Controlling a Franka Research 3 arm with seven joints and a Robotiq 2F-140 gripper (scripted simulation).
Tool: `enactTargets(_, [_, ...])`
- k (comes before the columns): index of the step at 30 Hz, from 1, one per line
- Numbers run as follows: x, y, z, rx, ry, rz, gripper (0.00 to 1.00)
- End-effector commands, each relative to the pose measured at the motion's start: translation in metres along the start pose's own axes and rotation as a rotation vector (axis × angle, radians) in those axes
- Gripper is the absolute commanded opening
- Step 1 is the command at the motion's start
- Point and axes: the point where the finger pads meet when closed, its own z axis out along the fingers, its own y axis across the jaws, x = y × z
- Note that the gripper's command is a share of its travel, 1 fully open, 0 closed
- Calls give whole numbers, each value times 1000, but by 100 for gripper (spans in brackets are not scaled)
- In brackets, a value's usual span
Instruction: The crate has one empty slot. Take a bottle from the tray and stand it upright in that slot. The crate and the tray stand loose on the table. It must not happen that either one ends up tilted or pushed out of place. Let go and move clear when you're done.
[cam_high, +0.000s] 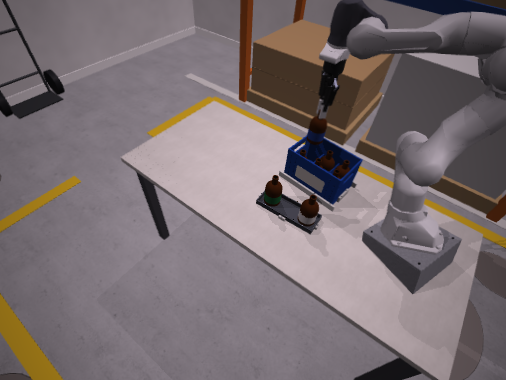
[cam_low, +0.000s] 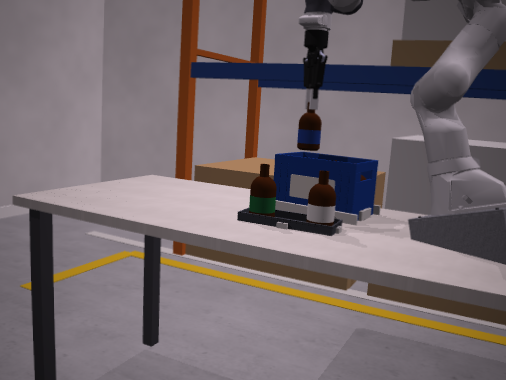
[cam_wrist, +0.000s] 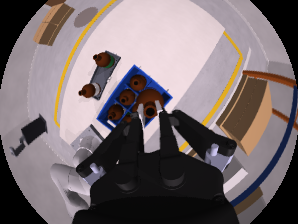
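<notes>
One btl (cam_high: 316, 131) (cam_low: 309, 131) (cam_wrist: 150, 101) above crate (cam_high: 322, 172) (cam_low: 326, 182) (cam_wrist: 106, 121).

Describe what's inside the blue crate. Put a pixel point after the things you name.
Several brown bottles stand in the blue crate (cam_high: 341, 189) (cam_low: 350, 180) (cam_wrist: 106, 123). The blue-labelled bottle (cam_high: 316, 131) (cam_low: 309, 131) (cam_wrist: 151, 98), held above it, hides part of the interior, so the empty slot can't be confirmed.

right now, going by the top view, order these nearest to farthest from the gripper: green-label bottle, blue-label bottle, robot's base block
1. Blue-label bottle: in the gripper, above the crate.
2. Green-label bottle: on the tray.
3. Base block: at the table's other end.
</notes>
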Motion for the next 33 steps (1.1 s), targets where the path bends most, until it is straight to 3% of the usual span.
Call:
enactTargets(1, [-2, 4, -1, -3, -1, -19, 0])
enactTargets(33, [-9, 15, -1, -3, -1, -19, 0])
